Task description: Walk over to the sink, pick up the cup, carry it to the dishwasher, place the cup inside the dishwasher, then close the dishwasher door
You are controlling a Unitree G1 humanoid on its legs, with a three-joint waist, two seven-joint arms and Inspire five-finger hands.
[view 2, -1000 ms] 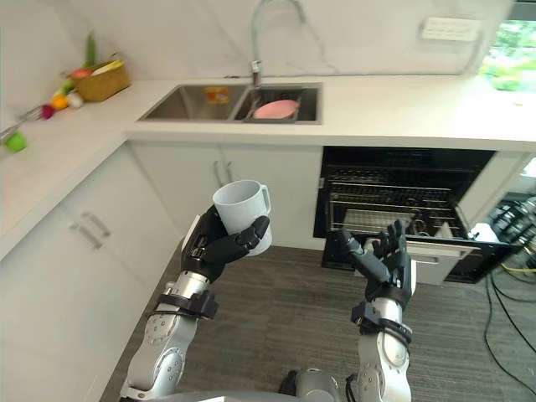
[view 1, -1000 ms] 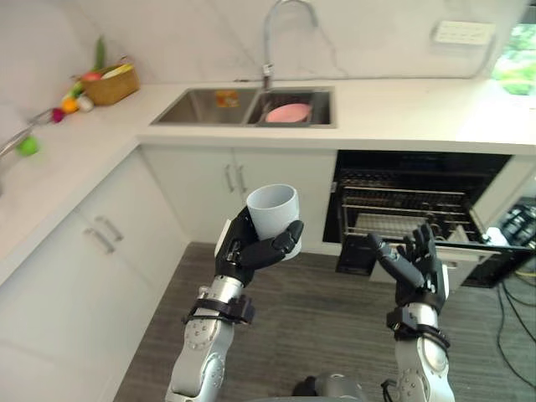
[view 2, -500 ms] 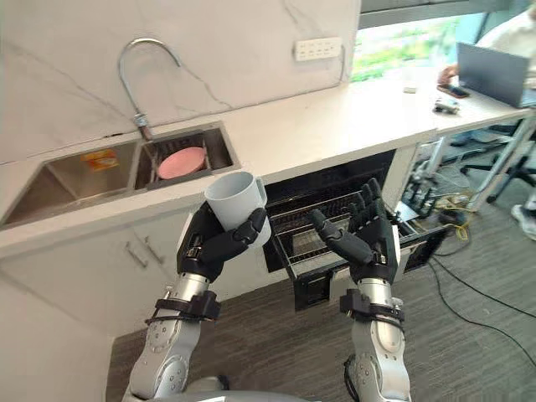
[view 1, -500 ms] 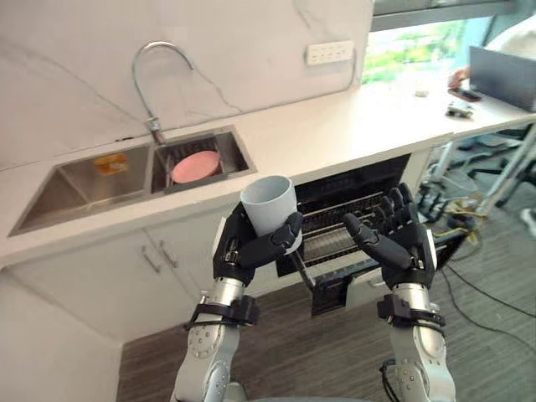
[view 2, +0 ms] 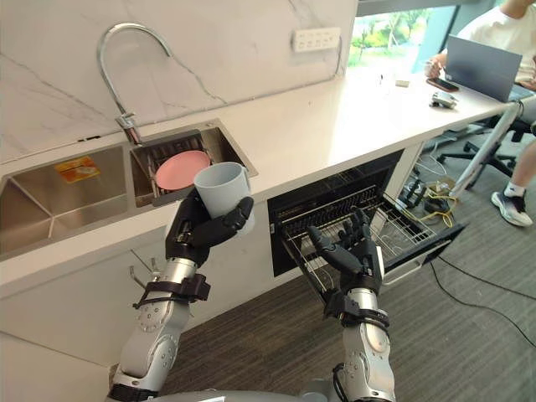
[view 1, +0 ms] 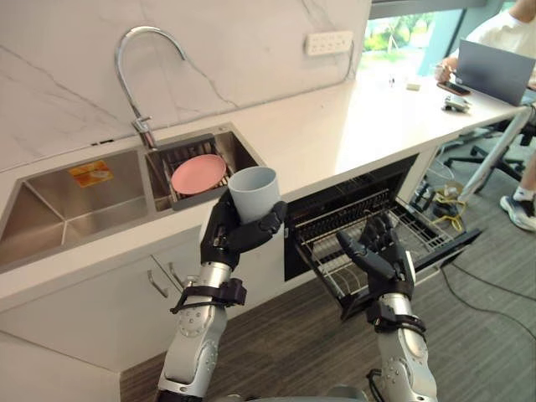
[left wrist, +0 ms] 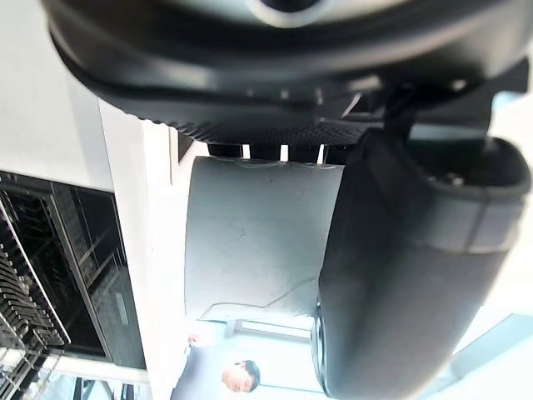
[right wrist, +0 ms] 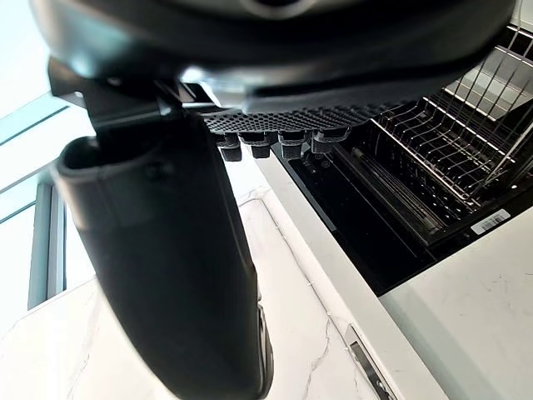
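Cup (view 1: 254, 191) light, stiff, smooth wall, prob slippy | L hand (view 1: 228, 240) wraps its body, upright, apt hold | R hand (view 1: 381, 255) fingers spread, empty, nr dishwasher rack (view 1: 416, 228)

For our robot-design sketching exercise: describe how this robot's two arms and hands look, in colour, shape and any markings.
The left arm and right arm are silver-grey, built of rounded, metal-looking segments. Each carries a black wrist band. Beyond it, the left hand and right hand are near-black and alike, with slim fingers and a thicker thumb. No markings can be made out.
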